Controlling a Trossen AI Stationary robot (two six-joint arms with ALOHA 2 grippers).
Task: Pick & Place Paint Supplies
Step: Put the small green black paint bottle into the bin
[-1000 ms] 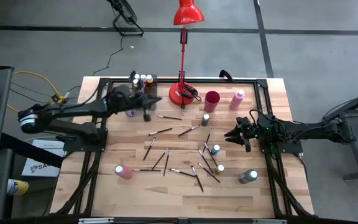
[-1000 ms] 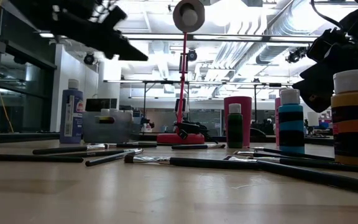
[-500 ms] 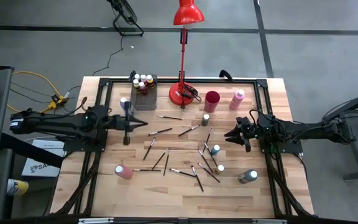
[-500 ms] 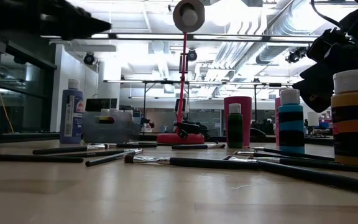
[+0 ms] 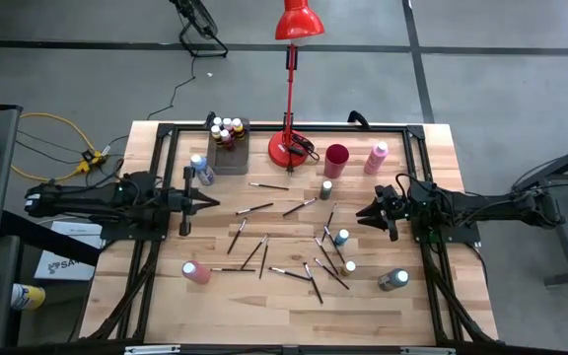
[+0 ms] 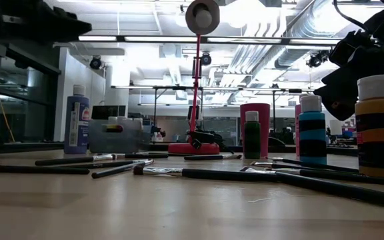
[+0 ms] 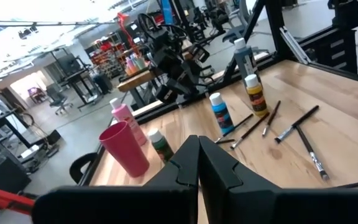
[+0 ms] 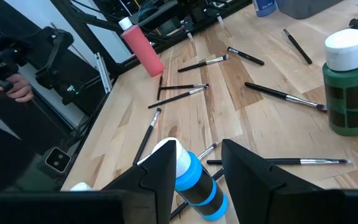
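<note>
Thin dark paintbrushes (image 5: 284, 237) lie scattered on the middle of the wooden table. Small white-capped bottles stand among them: green (image 5: 326, 189), blue (image 5: 341, 237), yellow (image 5: 350, 266). A pink bottle (image 5: 196, 272) lies at the near left, and another blue one (image 5: 201, 168) stands beside the grey bin (image 5: 231, 138). My left gripper (image 5: 211, 202) is shut and empty, pointing level toward the table's right, left of the brushes. My right gripper (image 5: 362, 214) hangs open above the table at the right; in its wrist view the blue bottle (image 8: 194, 180) stands on the table below its fingers.
The bin at the far left holds several bottles. A red lamp (image 5: 292, 148) and a dark red cup (image 5: 336, 160) stand at the far edge, with a pink bottle (image 5: 376, 158) beside the cup. A grey-capped bottle (image 5: 393, 280) stands near right. A black frame rims the table.
My left gripper has drawn back from beside the bin toward the table's left and near edges. It has swung round from slanting toward the far right to pointing straight at the table's right. The blue bottle beside the bin is now uncovered.
</note>
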